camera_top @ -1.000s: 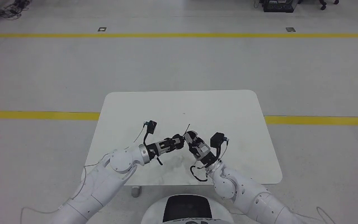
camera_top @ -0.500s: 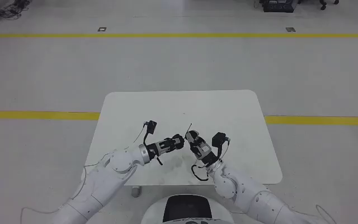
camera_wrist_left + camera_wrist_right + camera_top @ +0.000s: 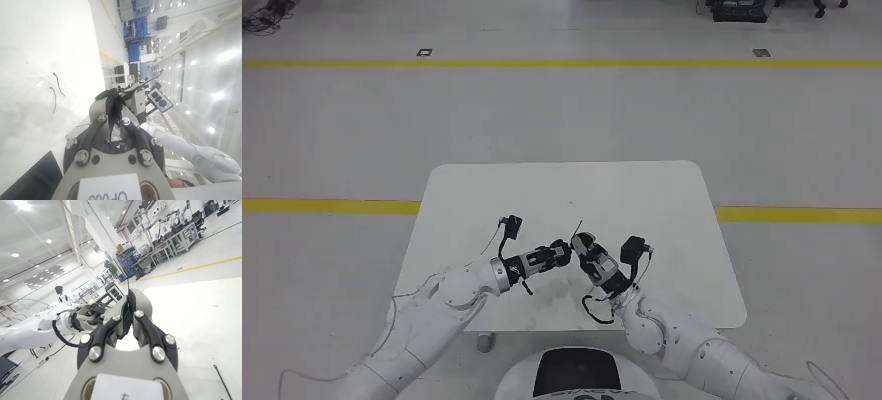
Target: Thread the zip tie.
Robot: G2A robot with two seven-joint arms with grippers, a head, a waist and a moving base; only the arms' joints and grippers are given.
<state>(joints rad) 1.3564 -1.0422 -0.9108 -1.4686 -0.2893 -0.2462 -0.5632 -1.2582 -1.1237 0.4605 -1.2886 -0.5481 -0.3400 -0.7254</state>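
Top view, left end effector (image 3: pixel 564 248), right end effector (image 3: pixel 580 244), both seemingly pinching zip tie (image 3: pixel 127 283), 2 spares (image 3: pixel 55 102)

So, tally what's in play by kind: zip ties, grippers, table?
Held zip tie: 1
Loose zip ties lying on the table, counted in the left wrist view: 2
Grippers: 2, the left gripper and the right gripper, both shut
Table: 1
Total: 6

Zip tie (image 3: pixel 128 289) in right tool (image 3: pixel 128 307), beside left tool (image 3: pixel 113 108)
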